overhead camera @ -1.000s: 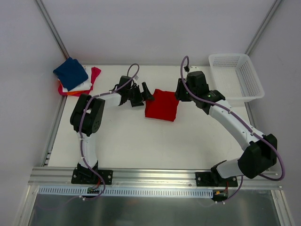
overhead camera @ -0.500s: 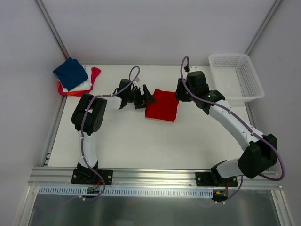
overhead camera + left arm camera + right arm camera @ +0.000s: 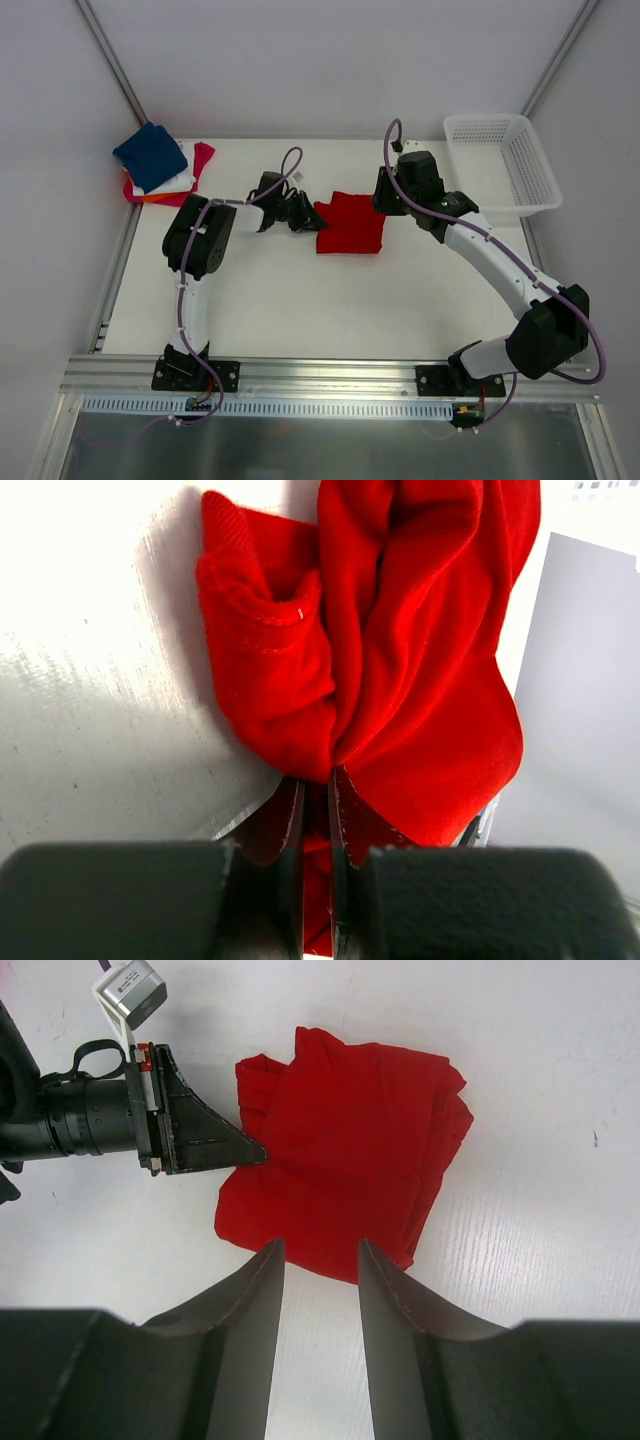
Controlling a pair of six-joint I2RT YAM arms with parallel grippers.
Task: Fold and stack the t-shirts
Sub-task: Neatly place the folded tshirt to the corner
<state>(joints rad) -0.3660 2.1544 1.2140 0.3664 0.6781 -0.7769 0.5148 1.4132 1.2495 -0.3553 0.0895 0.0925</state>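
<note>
White tabletop fills the top view. On it the red shirt lies as a nearly square bundle, its left corner pointing at the left gripper. The right gripper hangs at the shirt's far right edge. The mesh basket sits right of the shirt, and the folded stack is well to its left.

In the left wrist view, the left gripper is pinched tight on a fold of the red shirt, whose creases run straight away from it.

In the right wrist view, the right gripper has its fingers apart over the red shirt, clamping nothing. The bundle's long axis runs roughly from left to right, and the left gripper bites its left edge.
</note>
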